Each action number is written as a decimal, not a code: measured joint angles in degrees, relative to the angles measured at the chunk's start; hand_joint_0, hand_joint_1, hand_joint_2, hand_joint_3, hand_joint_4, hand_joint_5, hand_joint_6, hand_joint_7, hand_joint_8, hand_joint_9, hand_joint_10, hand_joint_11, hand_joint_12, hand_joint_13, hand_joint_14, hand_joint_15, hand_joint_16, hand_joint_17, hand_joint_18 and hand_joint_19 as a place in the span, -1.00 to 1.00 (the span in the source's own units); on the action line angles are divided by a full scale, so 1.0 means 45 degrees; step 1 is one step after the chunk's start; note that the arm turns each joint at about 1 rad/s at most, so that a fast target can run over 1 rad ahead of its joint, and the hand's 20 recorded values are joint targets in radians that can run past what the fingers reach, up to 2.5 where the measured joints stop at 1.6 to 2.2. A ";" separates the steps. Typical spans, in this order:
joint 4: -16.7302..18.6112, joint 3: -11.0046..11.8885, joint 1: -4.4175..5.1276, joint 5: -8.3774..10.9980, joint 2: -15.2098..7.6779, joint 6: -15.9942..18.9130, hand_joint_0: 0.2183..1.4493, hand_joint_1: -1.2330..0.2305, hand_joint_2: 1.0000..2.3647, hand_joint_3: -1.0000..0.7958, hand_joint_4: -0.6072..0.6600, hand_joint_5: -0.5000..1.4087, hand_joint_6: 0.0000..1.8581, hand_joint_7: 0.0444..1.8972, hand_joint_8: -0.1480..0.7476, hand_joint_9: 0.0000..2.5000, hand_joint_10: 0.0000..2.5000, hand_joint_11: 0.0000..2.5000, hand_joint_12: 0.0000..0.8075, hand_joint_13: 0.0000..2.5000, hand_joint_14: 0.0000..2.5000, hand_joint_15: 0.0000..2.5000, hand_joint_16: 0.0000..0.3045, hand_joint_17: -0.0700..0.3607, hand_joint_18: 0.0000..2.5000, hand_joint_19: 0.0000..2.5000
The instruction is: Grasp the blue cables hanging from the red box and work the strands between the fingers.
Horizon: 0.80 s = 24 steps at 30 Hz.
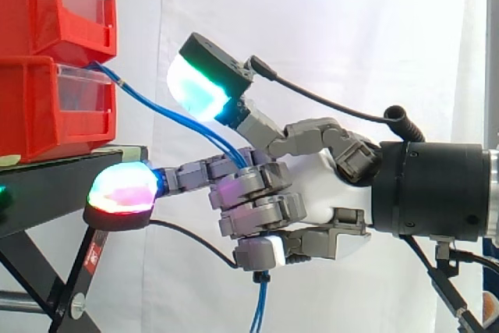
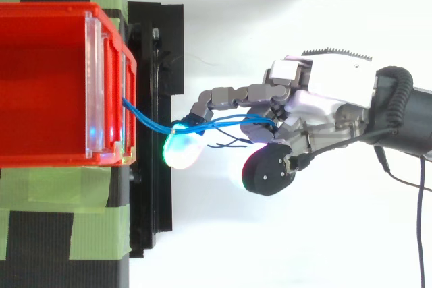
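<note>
My hand (image 1: 312, 185) comes in from the right of the side view, and it is clenched on the blue cables (image 1: 187, 122). Several of my fingers (image 1: 257, 193) are curled tight in the middle of the frame with the strands passing between them. One finger reaches straight out to the left. Its pad (image 1: 121, 187) glows red and green just in front of the black stand (image 1: 54, 185), though I cannot tell whether it touches. Another pad (image 1: 199, 83) is raised above the strands at upper centre, glowing cyan and green.

The cables leave the front of the lower red box (image 1: 47, 107) at the left. This box sits on the stand under a second red box (image 1: 47, 5). From there the cables slope down to the right into my curled fingers and come out below them, hanging toward the bottom edge.

In the top view the strands (image 2: 229, 119) run from the clear front of the red box (image 2: 40, 85) at the left. They cross the stand (image 2: 162, 187) and end in my hand (image 2: 337, 85) at centre right.
</note>
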 measured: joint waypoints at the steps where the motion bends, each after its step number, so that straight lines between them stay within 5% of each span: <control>1: 0.0000 0.0000 0.0000 0.0000 0.0000 0.0000 -0.11 -0.09 -1.00 -1.00 0.42 -0.23 -0.98 0.13 0.30 -0.22 1.00 1.00 0.28 0.08 1.00 0.36 -0.59 -0.03 0.37 -0.36; 24: 0.0000 0.0000 -0.0001 0.0000 -0.0001 -0.0007 -0.11 -0.08 -1.00 -1.00 0.43 -0.25 -0.98 0.11 0.30 -0.22 1.00 1.00 0.25 0.06 1.00 0.37 -0.60 -0.03 0.36 -0.34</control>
